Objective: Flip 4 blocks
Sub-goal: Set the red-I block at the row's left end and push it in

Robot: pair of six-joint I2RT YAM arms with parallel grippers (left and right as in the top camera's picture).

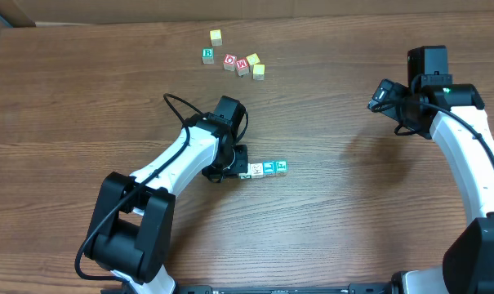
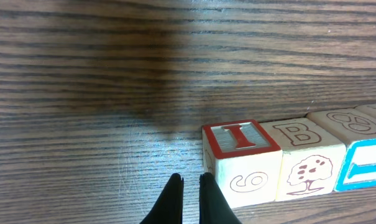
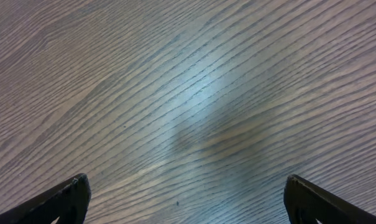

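1. I read the left gripper (image 2: 189, 180) as closed. Its two dark fingers stand almost together with only a thin slit between them, and nothing is held.
2. The left gripper sits low over the surface (image 1: 353, 212), at the left end of the row of blocks (image 1: 263, 168).
3. In the left wrist view its tips lie just beside the left face of the red-I block (image 2: 240, 138). I cannot tell whether they touch it.
4. The red-I block shows a 6 on its front face. The B block (image 2: 299, 134), with a tree on its front, touches its right side. The third block (image 2: 355, 124) follows, with an 8 on top and a blue-framed letter in front.
5. The row lies near the middle of the surface.
6. The right gripper (image 3: 186, 180) is spread wide, holds nothing, and has bare wood grain between its fingers. It hangs at the right side, well apart from the row.
7. A loose group of blocks (image 1: 234, 59) lies near the far edge.
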